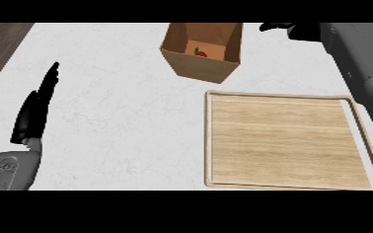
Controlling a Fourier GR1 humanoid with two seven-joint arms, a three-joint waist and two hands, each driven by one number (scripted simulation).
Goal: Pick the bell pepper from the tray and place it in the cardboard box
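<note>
Head view shows the bell pepper (pixel 200 54) lying at the bottom of the cardboard box (pixel 191 64), seen as a small red and green shape through the open top. The wooden tray (pixel 280 140) below the box is left bare.

The right hand (pixel 291 29) is found at the top right, just beside the box's far corner, with nothing seen in it; whether its fingers are spread or curled cannot be told, since only a dark edge of it is visible. The left hand (pixel 35 109) is rested at the left edge with its fingers straight and together, well apart from everything.

The placing is judged to be done, so what remains is a clean withdrawal. The right arm is best drawn up and away from the box, so that its thin wall is not nudged and the box is not tipped.
</note>
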